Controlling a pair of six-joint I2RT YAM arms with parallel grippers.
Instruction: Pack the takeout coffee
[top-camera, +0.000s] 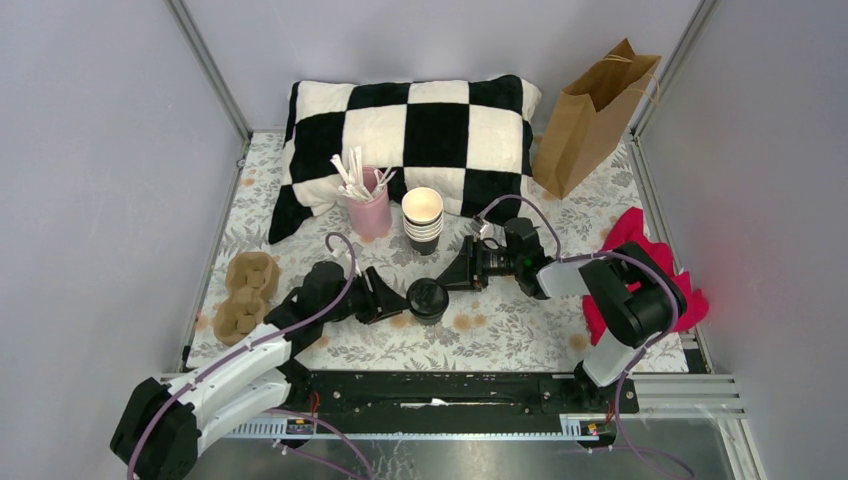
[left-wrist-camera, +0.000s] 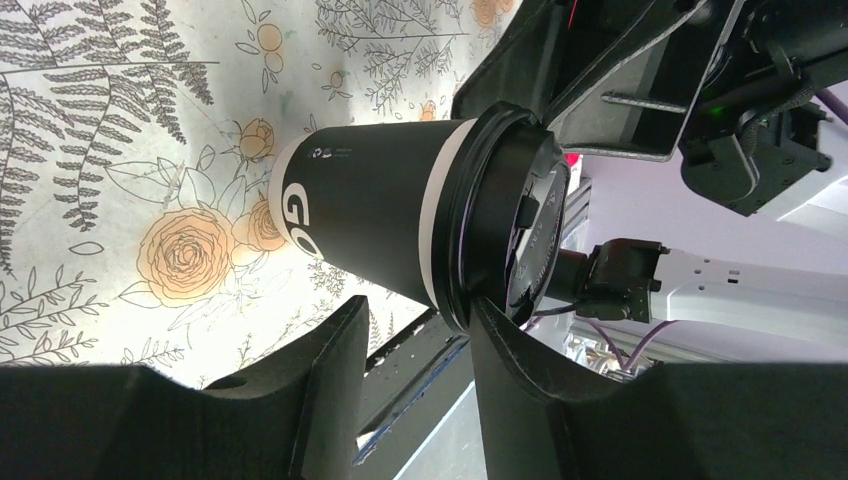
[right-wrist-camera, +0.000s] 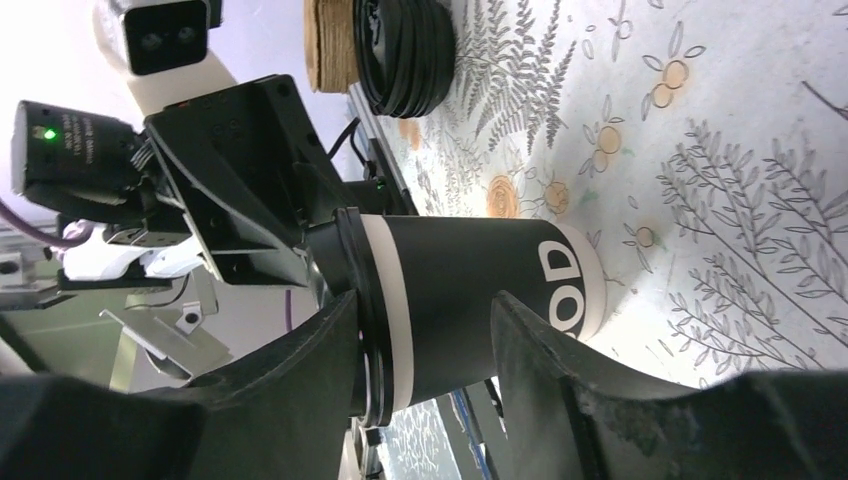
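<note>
Midway across floral table (top-camera: 520, 330), capped coffee (top-camera: 428, 299) stands upright, hemmed between two arms. Left gripper (left-wrist-camera: 415, 315) at coffee's left side, jaws about half open, one fingertip (left-wrist-camera: 510, 370) touching lid (left-wrist-camera: 500, 200) rim; nothing clamped. Right gripper (right-wrist-camera: 425, 310) at opposite side, jaws likewise parted, spanning lid rim and upper wall, no grip evident. Cup stack (top-camera: 423, 218) just behind; paper bag (top-camera: 590, 110) well apart, far right corner.

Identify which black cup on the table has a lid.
The single cup standing alone in front; the stacked cups beside the pink holder are open, showing cream insides.
</note>
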